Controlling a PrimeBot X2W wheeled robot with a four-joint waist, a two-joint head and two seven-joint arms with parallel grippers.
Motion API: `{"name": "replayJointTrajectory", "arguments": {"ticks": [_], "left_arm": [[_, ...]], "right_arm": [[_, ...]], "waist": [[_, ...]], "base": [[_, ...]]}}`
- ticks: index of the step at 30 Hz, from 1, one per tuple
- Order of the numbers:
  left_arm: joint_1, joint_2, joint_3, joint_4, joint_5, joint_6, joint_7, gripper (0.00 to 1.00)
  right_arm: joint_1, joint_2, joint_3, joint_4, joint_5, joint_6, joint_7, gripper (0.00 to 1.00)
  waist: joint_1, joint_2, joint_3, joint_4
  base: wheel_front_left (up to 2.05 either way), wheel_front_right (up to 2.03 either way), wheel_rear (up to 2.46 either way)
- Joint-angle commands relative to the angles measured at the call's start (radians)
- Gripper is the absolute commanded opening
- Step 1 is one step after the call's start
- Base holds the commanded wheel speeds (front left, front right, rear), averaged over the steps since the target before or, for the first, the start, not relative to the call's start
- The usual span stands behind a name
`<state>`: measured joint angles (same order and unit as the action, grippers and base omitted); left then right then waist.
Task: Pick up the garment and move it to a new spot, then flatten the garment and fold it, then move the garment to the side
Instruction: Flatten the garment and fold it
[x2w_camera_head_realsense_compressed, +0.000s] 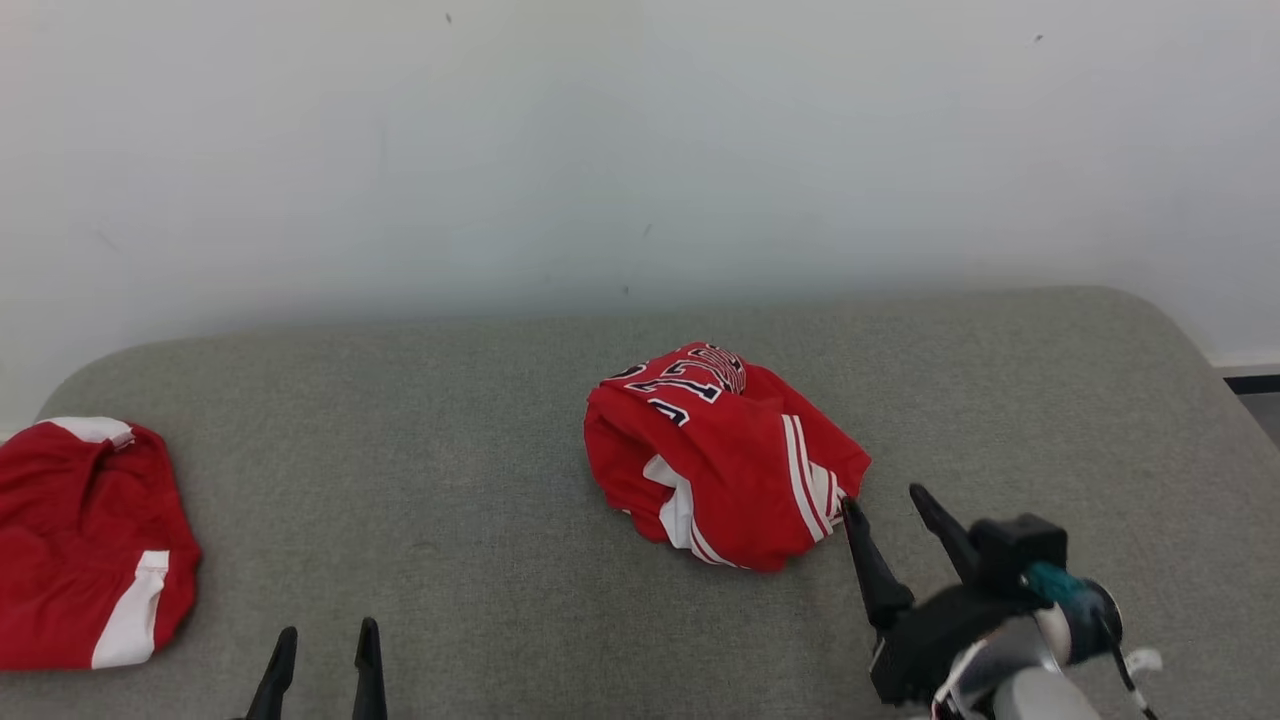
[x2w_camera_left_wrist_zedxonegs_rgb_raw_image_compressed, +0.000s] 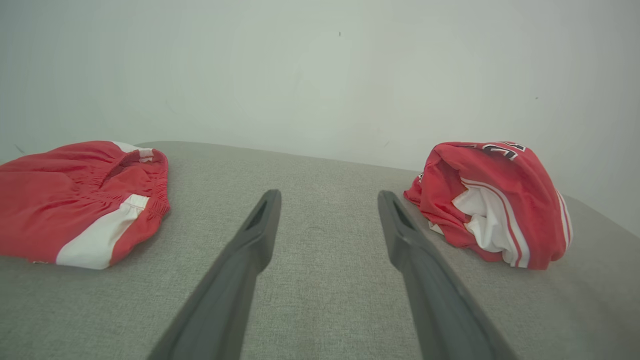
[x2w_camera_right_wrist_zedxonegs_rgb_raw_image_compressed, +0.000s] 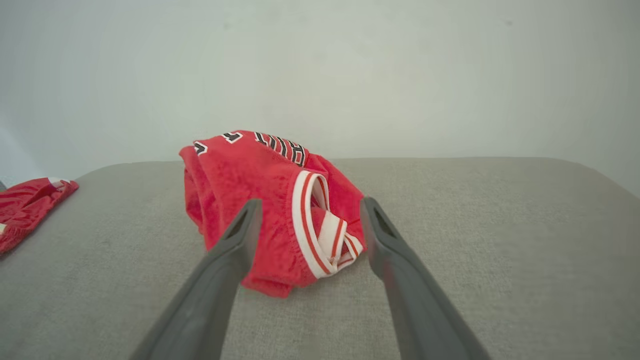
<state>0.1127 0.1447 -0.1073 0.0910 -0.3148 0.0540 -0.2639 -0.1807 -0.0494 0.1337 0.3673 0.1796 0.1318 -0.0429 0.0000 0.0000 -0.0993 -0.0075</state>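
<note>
The garment is a crumpled red jersey with white stripes and dark lettering, bunched in a heap at the middle of the grey cushioned surface. My right gripper stands open just off the heap's lower right edge, its left fingertip almost touching the cloth. In the right wrist view the garment lies just beyond the open right gripper, its striped hem between the fingertips. My left gripper is open near the front edge, well left of the heap. Nothing sits between the fingers of the left gripper, with the garment off to its right.
A second red piece with a white panel lies flat at the far left of the surface, also seen as red cloth in the left wrist view. A pale wall rises behind the surface. The cushion's right edge curves down at the far right.
</note>
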Motion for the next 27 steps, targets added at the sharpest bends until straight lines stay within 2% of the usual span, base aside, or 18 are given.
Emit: {"name": "replayJointTrajectory", "arguments": {"ticks": [1, 8, 15, 21, 22, 23, 27], "left_arm": [[-0.010, -0.001, -0.001, -0.005, 0.003, 0.004, -0.001, 1.00], [-0.056, 0.000, -0.028, -0.003, 0.014, -0.008, 0.009, 1.00], [-0.088, -0.004, -0.046, -0.004, 0.017, -0.008, 0.014, 1.00], [-0.104, -0.006, -0.054, 0.002, 0.014, -0.008, 0.012, 1.00], [-0.105, -0.006, -0.054, 0.004, 0.014, -0.007, 0.012, 1.00], [-0.106, -0.006, -0.055, 0.005, 0.013, -0.006, 0.011, 1.00], [-0.098, -0.002, -0.054, 0.010, 0.010, -0.002, 0.010, 1.00]], "right_arm": [[-0.038, -0.002, 0.005, 0.019, 0.000, -0.002, 0.006, 1.00], [-0.263, -0.001, 0.019, 0.273, 0.029, -0.002, 0.077, 1.00], [-0.376, -0.003, 0.006, 0.488, 0.023, -0.002, 0.093, 1.00], [-0.428, -0.002, 0.043, 0.590, 0.047, -0.002, 0.059, 0.98], [-0.434, -0.002, 0.058, 0.598, 0.047, -0.002, 0.048, 0.52], [-0.440, -0.002, 0.070, 0.602, 0.056, -0.002, 0.033, 0.00], [-0.452, -0.002, 0.141, 0.608, 0.091, -0.002, -0.015, 0.00]], "waist": [[0.0000, 0.0000, 0.020, 0.014], [0.0000, 0.0000, 0.070, 0.080], [0.0000, 0.0000, 0.113, 0.126], [0.0000, 0.0000, 0.129, 0.148], [0.0000, 0.0000, 0.129, 0.150], [0.0000, 0.0000, 0.129, 0.151], [0.0000, 0.0000, 0.114, 0.150]], "base": [[0.00, 0.00, 0.00], [0.00, 0.00, 0.00], [0.00, 0.00, 0.00], [0.00, 0.00, 0.00], [0.00, 0.00, 0.00], [0.00, 0.00, 0.00], [0.00, 0.00, 0.00]]}}
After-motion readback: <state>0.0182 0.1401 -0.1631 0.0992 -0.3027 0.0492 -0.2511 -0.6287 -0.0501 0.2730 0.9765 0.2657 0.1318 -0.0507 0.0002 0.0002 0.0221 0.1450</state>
